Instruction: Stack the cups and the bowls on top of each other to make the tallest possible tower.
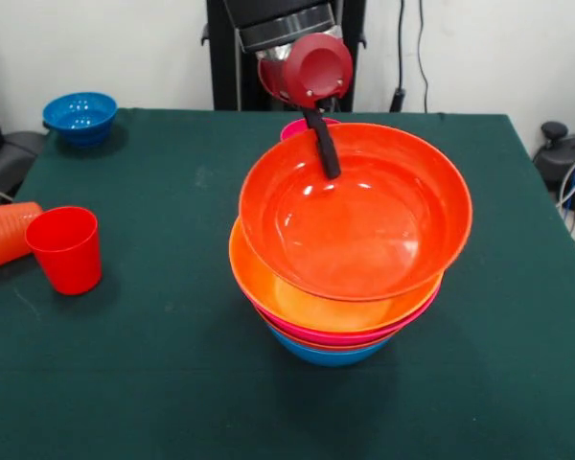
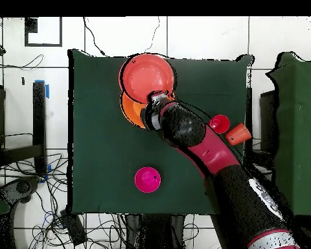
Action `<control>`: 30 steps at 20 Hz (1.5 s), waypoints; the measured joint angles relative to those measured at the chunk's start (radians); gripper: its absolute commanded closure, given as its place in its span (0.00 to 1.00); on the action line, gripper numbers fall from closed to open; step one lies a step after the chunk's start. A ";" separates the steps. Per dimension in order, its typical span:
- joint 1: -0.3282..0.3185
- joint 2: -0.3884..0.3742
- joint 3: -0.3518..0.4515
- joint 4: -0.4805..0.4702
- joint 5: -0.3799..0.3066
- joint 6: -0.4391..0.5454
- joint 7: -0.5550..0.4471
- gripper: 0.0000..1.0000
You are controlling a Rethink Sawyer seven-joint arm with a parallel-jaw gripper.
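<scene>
The tower (image 1: 340,331) stands mid-table: a medium blue bowl (image 1: 328,356) as base, then red-orange, pink and yellow-orange (image 1: 278,287) bowls nested. A wide red-orange bowl (image 1: 364,225) is held in the air above the tower, tilted toward the camera. My gripper (image 1: 322,144) is shut on its far rim, with one black finger (image 1: 324,151) inside the bowl. In the overhead view the gripper (image 2: 157,98) is at the edge of that bowl (image 2: 147,74). The red cup (image 1: 67,249) stands upright at the left. The ribbed orange cup (image 1: 5,233) lies on its side beside it. No purple bowl shows.
A small blue bowl (image 1: 80,117) sits at the far left corner. A small magenta bowl (image 2: 148,179) sits between the tower and the robot's base, partly hidden behind the tower in the front view (image 1: 295,126). The green table (image 1: 172,383) ends close to the orange cup.
</scene>
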 measured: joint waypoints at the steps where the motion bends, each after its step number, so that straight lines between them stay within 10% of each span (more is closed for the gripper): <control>1: 0.001 0.003 0.002 -0.001 0.000 -0.004 0.000 1.00; 30: -0.071 0.071 0.045 0.001 0.000 -0.018 0.000 1.00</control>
